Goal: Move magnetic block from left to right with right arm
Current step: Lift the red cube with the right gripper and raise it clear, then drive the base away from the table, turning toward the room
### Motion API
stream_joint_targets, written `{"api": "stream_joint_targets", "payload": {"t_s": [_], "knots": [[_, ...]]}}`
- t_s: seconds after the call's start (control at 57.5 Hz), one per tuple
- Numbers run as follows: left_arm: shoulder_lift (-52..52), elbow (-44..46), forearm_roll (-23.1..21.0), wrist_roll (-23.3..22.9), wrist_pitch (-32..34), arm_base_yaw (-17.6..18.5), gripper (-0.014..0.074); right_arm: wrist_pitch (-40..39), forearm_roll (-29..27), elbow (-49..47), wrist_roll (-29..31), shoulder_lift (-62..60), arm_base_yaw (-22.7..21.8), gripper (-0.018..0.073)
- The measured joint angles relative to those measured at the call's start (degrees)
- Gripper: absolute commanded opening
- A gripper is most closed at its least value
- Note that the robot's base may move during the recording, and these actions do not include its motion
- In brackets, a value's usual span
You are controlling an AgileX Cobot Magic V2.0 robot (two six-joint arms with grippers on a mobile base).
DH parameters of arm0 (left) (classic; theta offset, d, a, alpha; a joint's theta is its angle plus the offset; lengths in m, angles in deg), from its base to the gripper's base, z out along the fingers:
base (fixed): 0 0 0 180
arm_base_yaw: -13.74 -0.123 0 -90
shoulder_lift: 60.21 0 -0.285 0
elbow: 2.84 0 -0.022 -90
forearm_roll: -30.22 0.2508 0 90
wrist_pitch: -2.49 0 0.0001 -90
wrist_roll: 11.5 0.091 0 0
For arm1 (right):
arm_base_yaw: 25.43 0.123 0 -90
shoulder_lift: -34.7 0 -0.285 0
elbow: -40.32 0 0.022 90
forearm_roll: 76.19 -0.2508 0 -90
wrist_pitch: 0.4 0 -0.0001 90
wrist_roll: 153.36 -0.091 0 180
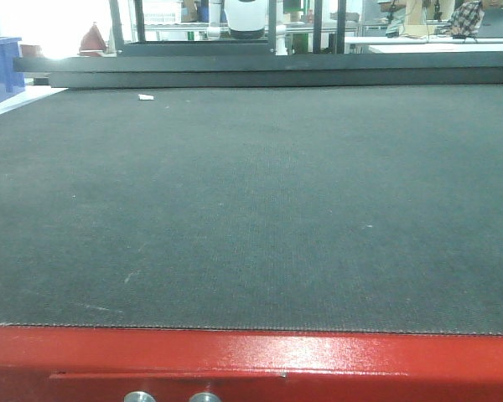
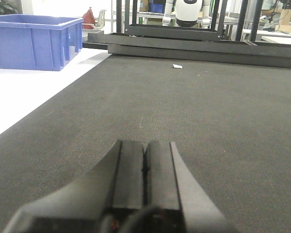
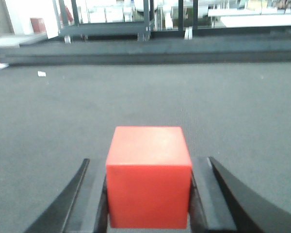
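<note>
In the right wrist view the magnetic block point(image 3: 148, 177), a small plain red cube, fills the space between the two black fingers of my right gripper point(image 3: 148, 194), which is shut on its left and right faces. It hangs well above the dark mat point(image 3: 223, 107). My left gripper point(image 2: 145, 170) is shut with its two pads pressed together and nothing between them, well above the mat point(image 2: 184, 107). The exterior front-facing view shows only the mat point(image 1: 251, 209); neither gripper nor the block appears there.
A blue crate point(image 2: 31, 41) stands on the white surface at the far left. A small white scrap point(image 2: 177, 66) lies on the mat near its far edge. Black frames point(image 2: 184, 46) run along the back. A red edge point(image 1: 251, 360) borders the mat's front.
</note>
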State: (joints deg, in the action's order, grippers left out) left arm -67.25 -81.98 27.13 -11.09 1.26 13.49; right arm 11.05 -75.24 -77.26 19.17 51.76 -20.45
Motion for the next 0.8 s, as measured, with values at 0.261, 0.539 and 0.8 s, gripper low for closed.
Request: {"api": "stream_joint_targets", "payload": {"t_s": [0.261,0.539,0.8], "knots": [[0.0,0.0,0.0,0.0,0.0,0.0,-0.0126,0.1,0.0,0.0,0.0,-0.3,0.0,0.0235],[0.0,0.0,0.0,0.0,0.0,0.0,-0.0126,0.1,0.0,0.0,0.0,-0.3,0.0,0.0235],[0.0,0.0,0.0,0.0,0.0,0.0,-0.0126,0.1,0.0,0.0,0.1,-0.3,0.0,0.0235]]}}
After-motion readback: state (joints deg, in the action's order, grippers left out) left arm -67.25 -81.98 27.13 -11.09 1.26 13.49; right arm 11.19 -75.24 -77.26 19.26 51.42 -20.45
